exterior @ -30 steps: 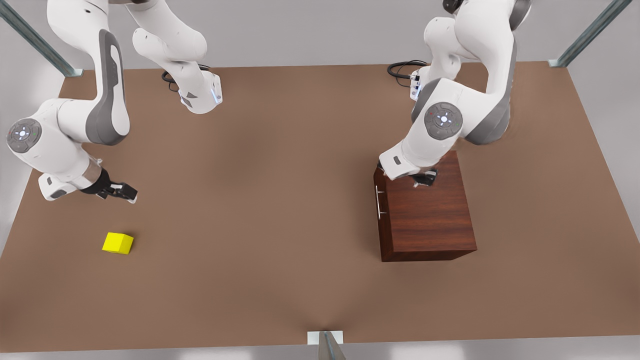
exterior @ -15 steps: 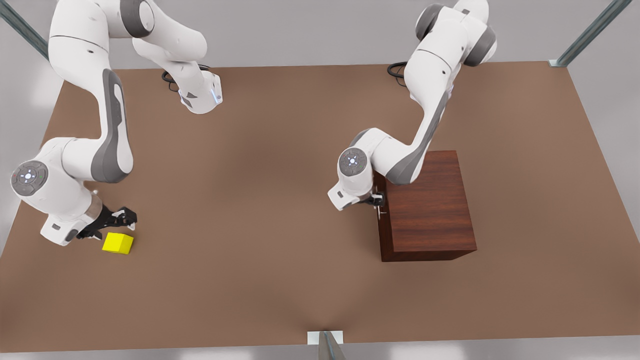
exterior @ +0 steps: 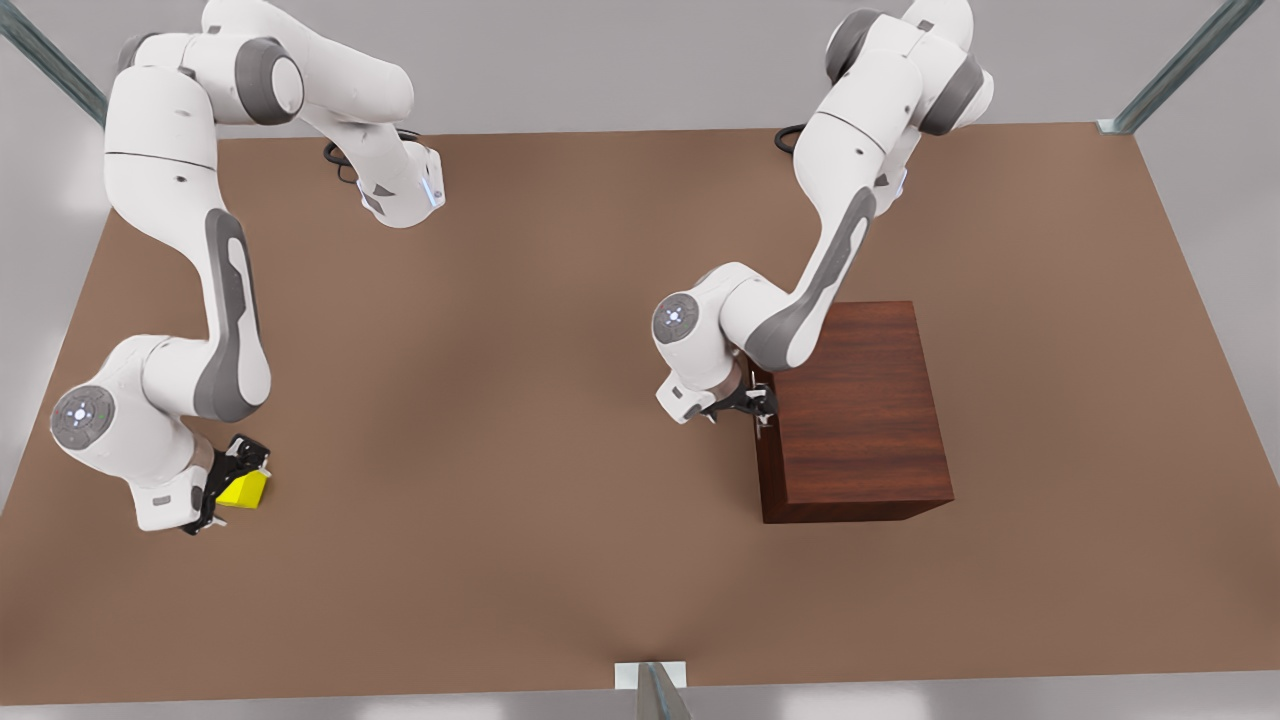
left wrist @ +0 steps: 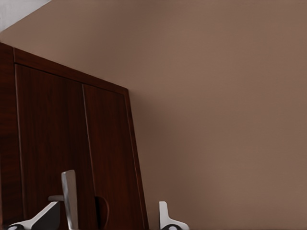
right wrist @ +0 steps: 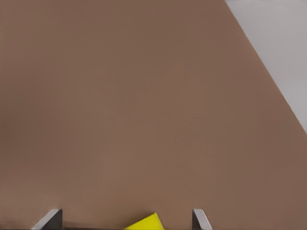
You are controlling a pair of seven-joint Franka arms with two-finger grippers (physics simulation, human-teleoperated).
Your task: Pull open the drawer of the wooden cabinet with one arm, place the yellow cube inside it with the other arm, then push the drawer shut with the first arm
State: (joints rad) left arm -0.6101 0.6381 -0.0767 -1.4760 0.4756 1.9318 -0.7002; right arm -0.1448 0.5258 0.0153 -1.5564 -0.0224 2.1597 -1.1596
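The yellow cube (exterior: 247, 489) lies on the table at the front view's left. My right gripper (exterior: 233, 481) is down over it, open, and the cube (right wrist: 146, 223) sits between its two fingertips (right wrist: 54, 216). The wooden cabinet (exterior: 860, 420) stands at the front view's right, and its drawer (exterior: 768, 470) is closed flush. My left gripper (exterior: 762, 404) is at the drawer front, open. The silver handle (left wrist: 69, 190) stands between its fingers, close to one fingertip (left wrist: 163, 213).
The brown table (exterior: 520, 400) stretches wide between the two arms. Both arm bases and black cables (exterior: 805, 135) sit at the far edge. Metal frame posts (exterior: 1170, 70) stand at the table's corners, and a bracket (exterior: 650, 675) sits at the near edge.
My right gripper dropped from beside the cube onto it, so its fingers now straddle it. My left gripper moved off the cabinet top to the drawer front and settled at the handle.
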